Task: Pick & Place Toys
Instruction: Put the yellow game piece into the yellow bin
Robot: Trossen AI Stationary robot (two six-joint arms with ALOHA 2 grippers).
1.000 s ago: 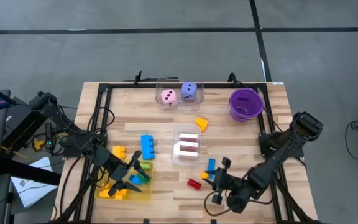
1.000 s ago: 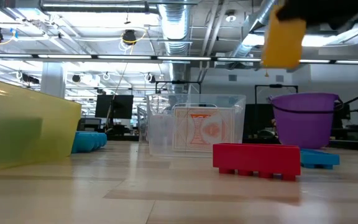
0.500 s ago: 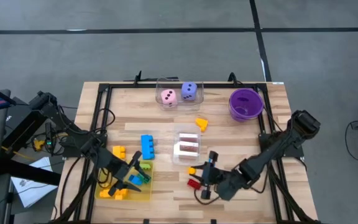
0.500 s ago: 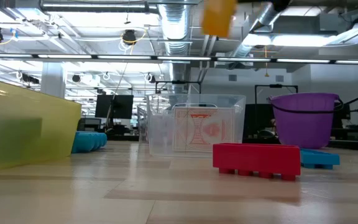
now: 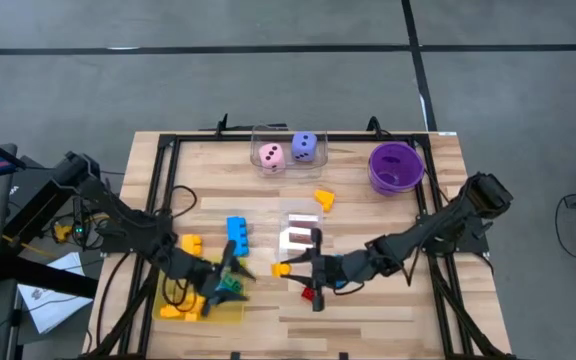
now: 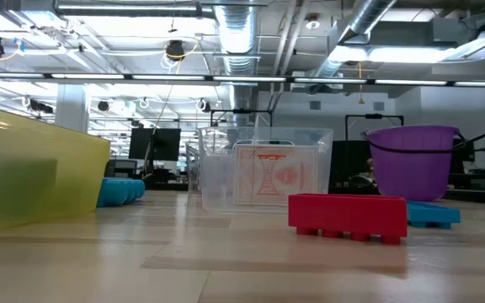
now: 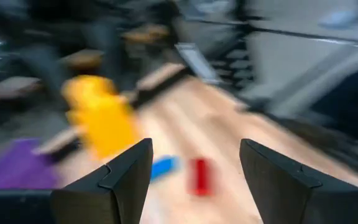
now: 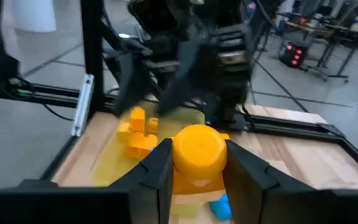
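Hovering over the yellow tray (image 5: 173,300) at the table's left front, the left gripper (image 5: 230,272) has its 2 fingers (image 7: 114,183) spread apart with nothing between them. Directly beneath it lie green and blue toys, and just behind it on the bare wood sit a yellow brick (image 5: 190,243) and a blue brick (image 5: 237,234). Across a short gap toward the table's middle, the right gripper (image 5: 293,268) reaches in from the right and is clenched on a yellow toy (image 5: 281,269), which is lifted clear of the table; in the right wrist view that piece (image 8: 196,158) fills the space between its 2 fingers (image 8: 157,168). A red brick (image 5: 308,293) lies just in front of this gripper, below its arm, and a clear box of cards (image 5: 301,236) stands just behind it. Farther back from it, a yellow wedge (image 5: 324,198) rests alone, a clear box holds 1 pink die (image 5: 271,155) and 1 purple die (image 5: 306,147), and a purple bowl (image 5: 396,166) sits at the far right.
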